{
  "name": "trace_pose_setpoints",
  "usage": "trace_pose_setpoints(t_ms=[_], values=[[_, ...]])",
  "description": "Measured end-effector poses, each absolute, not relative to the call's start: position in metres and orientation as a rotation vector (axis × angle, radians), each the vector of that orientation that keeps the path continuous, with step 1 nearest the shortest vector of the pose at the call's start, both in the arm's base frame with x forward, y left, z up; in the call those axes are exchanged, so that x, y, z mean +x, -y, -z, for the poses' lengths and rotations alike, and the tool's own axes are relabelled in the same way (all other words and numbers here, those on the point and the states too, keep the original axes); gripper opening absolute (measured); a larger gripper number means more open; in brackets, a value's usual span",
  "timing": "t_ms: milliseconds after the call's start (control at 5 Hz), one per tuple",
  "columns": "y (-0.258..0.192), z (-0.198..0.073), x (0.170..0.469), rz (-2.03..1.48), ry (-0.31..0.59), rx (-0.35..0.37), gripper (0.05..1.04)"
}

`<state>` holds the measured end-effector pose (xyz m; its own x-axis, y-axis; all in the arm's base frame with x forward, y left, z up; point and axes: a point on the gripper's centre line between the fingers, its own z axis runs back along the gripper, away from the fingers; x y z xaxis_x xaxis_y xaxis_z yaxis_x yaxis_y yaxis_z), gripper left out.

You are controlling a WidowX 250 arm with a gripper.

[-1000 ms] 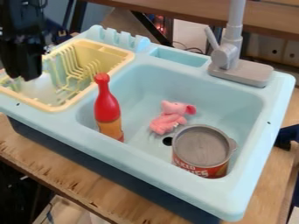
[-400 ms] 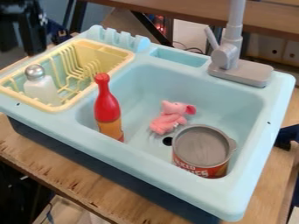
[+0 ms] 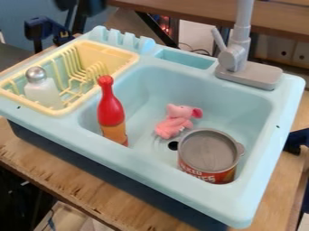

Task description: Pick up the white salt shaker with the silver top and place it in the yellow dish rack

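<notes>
**In the dish rack: a smooth bottle with a shiny cap**

Over in the yellow dish rack [image 3: 107, 50], toward its near left end, you've got a translucent white bottle [image 3: 42, 92] with a round silvery cap [image 3: 36, 74]. Your gripper [image 3: 81, 5] is up at the top edge, beyond the rack and blurred. I can't tell if it's apart or together, or clamped on anything, so check before you trust it.

My guess is the bottle's light, hollow plastic: fairly stiff, not very fragile, but slick. I'd have you grab it across the upper body, just under the cap. The dome is rounded and glossy (basically a doorknob, and you know how those go), so a pinch there could skate off. Watch the rack's thin, upright prongs too; they look like molded plastic and could snag the bottle.

Down in the pale blue basin [image 3: 140, 92], which looks like smooth molded plastic, you've also got a red-topped squeeze-style bottle [image 3: 111, 110] with a skinny tapered neck, a pink plush toy [image 3: 174, 122] that'd probably squish when pinched, and a wide can [image 3: 208, 155] with a flat gray top and red-orange label. The worn plywood tabletop [image 3: 66, 168] underneath has rough, chipped edges.
</notes>
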<state>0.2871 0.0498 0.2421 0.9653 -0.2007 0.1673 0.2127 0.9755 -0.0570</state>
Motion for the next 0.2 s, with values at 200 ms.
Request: trace_pose_setpoints(t_ms=[200], values=[[-0.0302,-0.2339,0.2954,0.25,0.165,-0.076,1.001]])
